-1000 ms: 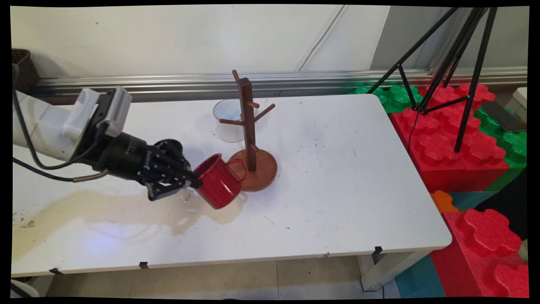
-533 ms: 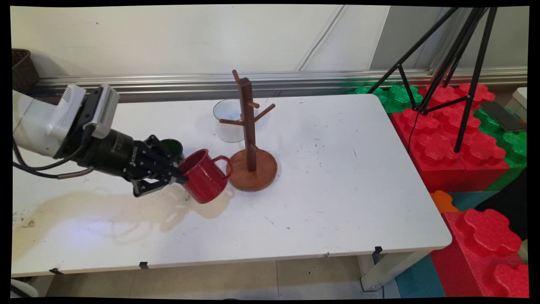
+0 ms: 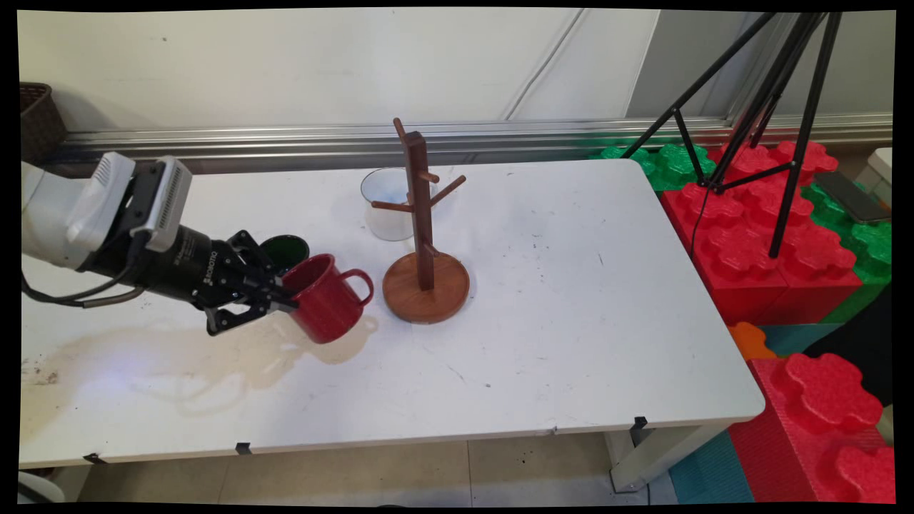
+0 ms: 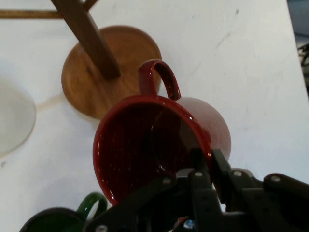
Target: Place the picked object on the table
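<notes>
The white rectangular counter [image 3: 571,285] carries a brownish stain at its left, beneath the arm. Off its right edge stand large red and green toy blocks [image 3: 771,235] with a black tripod [image 3: 778,107] on them.

On the counter, the brown wooden mug tree with a round base [image 3: 425,284] stands upright near the middle; a clear glass cup [image 3: 382,203] stands just behind it, toward the wall.

The black two-finger tool [image 3: 285,300] reaches in from the left, clamped on the rim of a red enamel mug [image 3: 325,296]. Compared with a second ago, the tool and mug have drawn back to the left: then the mug overlapped the tree's base, now it hangs clear of it, with a strip of bare counter between handle and base. The mug is tilted, mouth toward the upper left, handle pointing at the tree, and appears lifted off the counter, with its shadow beneath it.

A dark green mug [image 3: 285,250] sits just behind the tool, partly hidden by it.

The hand view shows what the main view does not: one finger [image 4: 200,166] lies inside the red mug [image 4: 149,145] and the other outside its wall, pinching the rim. It also shows the green mug's handle [image 4: 91,205] at the bottom left, and the tree's base [image 4: 84,82] beyond the red handle.
</notes>
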Robot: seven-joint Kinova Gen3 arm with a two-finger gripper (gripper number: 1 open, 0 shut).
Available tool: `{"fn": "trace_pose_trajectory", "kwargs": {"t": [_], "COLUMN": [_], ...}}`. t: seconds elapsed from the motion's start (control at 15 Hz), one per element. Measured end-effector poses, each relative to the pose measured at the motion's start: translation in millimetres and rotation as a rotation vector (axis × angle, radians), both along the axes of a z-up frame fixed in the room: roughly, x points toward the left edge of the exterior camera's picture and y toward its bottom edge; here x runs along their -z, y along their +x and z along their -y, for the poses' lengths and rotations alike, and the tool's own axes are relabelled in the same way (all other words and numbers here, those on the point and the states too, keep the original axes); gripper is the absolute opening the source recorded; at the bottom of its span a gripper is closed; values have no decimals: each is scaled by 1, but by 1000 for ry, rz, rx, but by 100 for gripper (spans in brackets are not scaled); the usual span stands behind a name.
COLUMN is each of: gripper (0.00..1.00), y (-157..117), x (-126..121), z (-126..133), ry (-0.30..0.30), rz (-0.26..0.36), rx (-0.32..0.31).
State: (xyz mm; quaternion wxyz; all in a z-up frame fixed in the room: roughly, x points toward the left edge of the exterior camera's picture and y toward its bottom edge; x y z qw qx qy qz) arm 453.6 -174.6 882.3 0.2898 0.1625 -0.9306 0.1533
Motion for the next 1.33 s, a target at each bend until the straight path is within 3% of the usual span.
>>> {"fn": "trace_pose_trajectory", "kwargs": {"t": [0.73, 1.33], "gripper": [0, 0], "y": [5, 7], "x": [20, 32], "z": [4, 5], "ry": [-46, -55], "rz": [127, 178], "rx": [32, 52]}}
